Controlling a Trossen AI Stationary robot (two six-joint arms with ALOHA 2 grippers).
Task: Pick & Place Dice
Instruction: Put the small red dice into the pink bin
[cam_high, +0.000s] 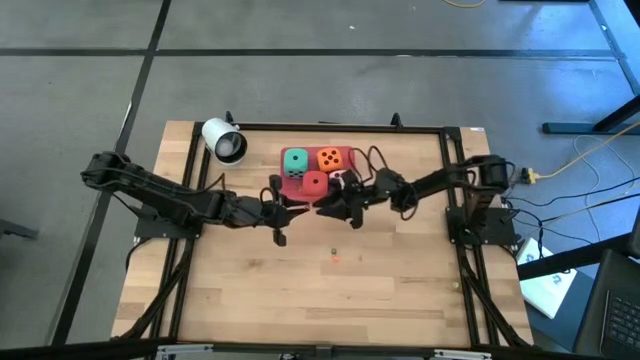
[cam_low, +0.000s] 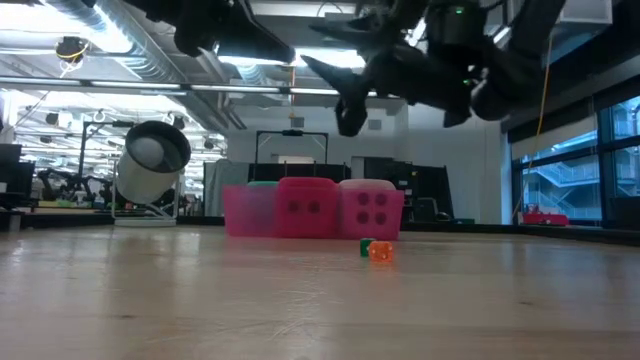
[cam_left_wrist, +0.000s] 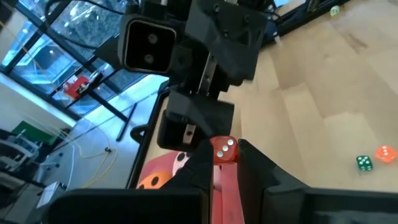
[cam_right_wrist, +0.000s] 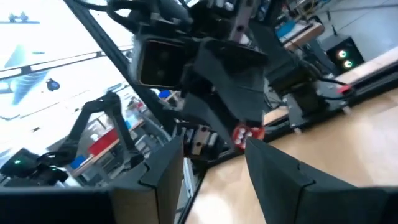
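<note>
- I'm keeping the left claw (cam_left_wrist: 224, 159) clamped on a small red die (cam_left_wrist: 224, 149), with the right claw (cam_right_wrist: 214, 150) apart just ahead of it
- I'm risking a drop onto the surface (cam_high: 330, 290) if the left claw lets go early

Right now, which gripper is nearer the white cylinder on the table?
Left. The left gripper, over mid-table, is on the white cylinder's side; the right gripper faces it tip to tip from the side away from the cylinder.

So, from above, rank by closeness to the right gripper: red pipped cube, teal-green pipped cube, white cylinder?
1. Red pipped cube, just beyond the right gripper.
2. Teal-green pipped cube, farther back, leftward.
3. White cylinder, far off at the back left.
</note>
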